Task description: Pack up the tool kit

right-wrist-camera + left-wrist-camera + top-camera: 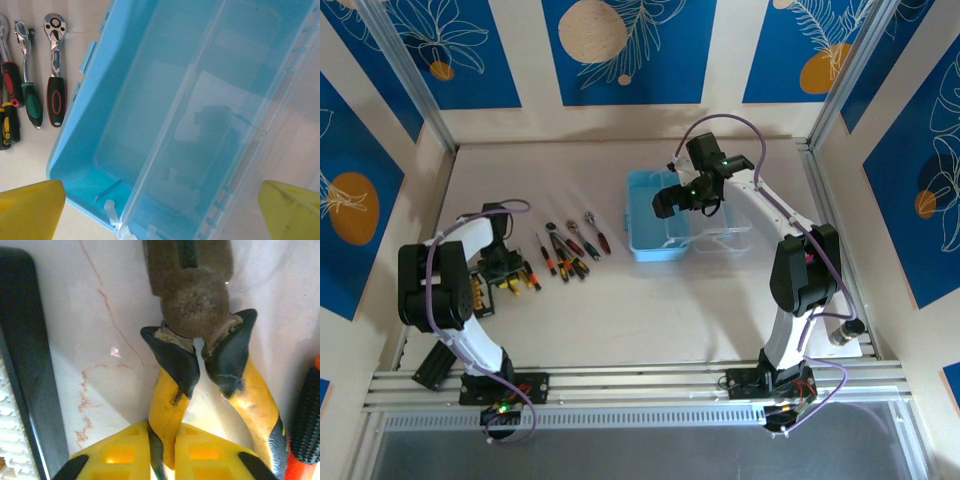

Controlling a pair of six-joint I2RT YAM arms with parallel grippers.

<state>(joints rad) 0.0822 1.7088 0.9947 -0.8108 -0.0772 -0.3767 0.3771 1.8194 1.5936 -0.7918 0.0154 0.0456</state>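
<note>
Presently my left gripper [162, 460] sits low on the bench [650, 310] at the left end of the tool row, its jaws pinching 1 yellow handle of the pliers [195, 305]. The other handle lies free just beside the right fingertip, so I judge the grip is taken on a single leg to lift the tool without squeezing it shut. The case [640, 215] lies open well to the right, with its clear lid [240, 100] folded flat on the right side, which leaves the blue half free to take tools from above. My right gripper [162, 215] hovers over it with jaws spread wide and nothing between them, I'd guess ready to steady it. The ratchet wrenches [55, 65] and screwdrivers [548, 255] lie in a row between case and pliers, none packed yet.
</note>
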